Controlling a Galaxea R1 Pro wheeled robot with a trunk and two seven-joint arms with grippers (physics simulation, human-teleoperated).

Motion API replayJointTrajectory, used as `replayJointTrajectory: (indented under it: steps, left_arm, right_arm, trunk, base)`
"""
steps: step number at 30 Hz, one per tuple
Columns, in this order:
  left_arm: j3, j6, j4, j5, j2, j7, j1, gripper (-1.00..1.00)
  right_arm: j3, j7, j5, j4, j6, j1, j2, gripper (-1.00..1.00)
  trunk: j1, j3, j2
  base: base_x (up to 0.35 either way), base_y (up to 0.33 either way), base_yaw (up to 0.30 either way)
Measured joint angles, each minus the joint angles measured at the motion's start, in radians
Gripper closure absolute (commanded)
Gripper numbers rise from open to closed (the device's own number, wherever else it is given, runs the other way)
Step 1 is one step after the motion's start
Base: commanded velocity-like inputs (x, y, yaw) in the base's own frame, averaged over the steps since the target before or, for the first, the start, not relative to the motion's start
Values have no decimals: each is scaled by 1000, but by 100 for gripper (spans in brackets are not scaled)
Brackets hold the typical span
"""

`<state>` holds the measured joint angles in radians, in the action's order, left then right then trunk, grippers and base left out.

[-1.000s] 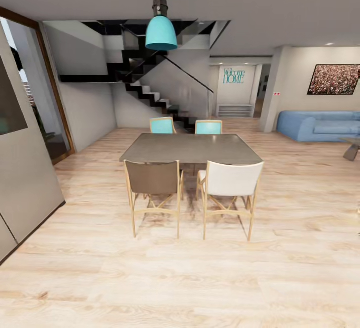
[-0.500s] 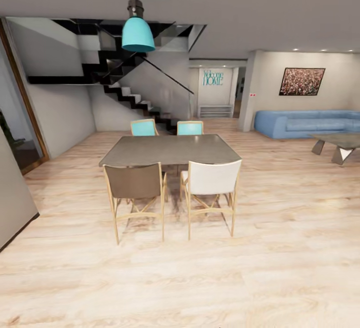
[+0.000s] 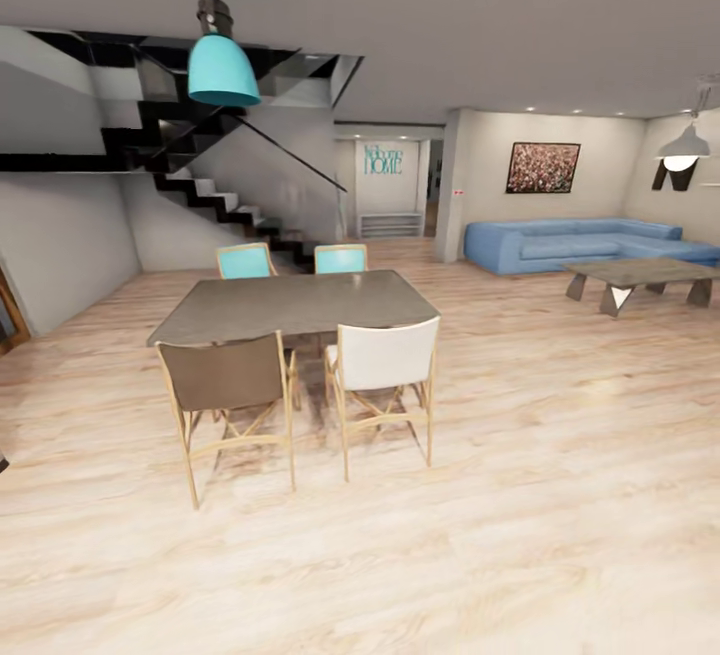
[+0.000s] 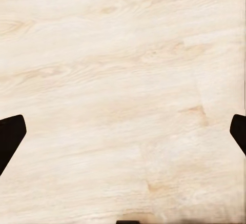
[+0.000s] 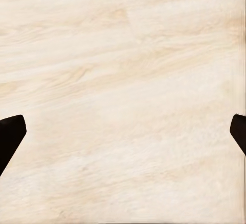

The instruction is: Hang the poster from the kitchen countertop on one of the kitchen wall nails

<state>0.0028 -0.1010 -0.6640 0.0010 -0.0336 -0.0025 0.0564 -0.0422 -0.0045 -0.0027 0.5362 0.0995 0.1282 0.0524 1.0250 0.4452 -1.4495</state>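
The Star Wars poster, the kitchen countertop and the wall nails are out of view. My left gripper (image 4: 123, 137) is open over pale wood floor, its dark fingertips (image 4: 10, 137) spread wide with nothing between them. My right gripper (image 5: 123, 134) is open too, its fingertips (image 5: 10, 134) at the frame's sides above bare floorboards.
A dark dining table (image 3: 290, 305) with several chairs (image 3: 385, 360) stands ahead on the wood floor. A turquoise pendant lamp (image 3: 222, 70) hangs above it. Stairs (image 3: 215, 200) rise at the back left. A blue sofa (image 3: 570, 240), a coffee table (image 3: 640, 275) and a wide reddish speckled picture (image 3: 543, 167) are at the right.
The whole head view has swung to the right: the table and lamp have slid left, the grey panel at the left has gone, and the coffee table and a white lamp have come in.
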Motion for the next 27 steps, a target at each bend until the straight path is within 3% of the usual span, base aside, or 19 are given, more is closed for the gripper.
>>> replayJointTrajectory:
  steps: [11,27]
  left_arm:
    - [-2,0,8,-1,0,-2,0,-100]
    - [-1,0,9,-1,0,-2,0,-100]
  right_arm:
    - [0,-1,0,0,0,0,0,-100]
    - [0,-1,0,0,0,0,0,-100]
  trunk:
    - [0,-2,0]
    - [0,-8,0]
  base:
    - [-143,145,-87]
    - [-13,13,-254]
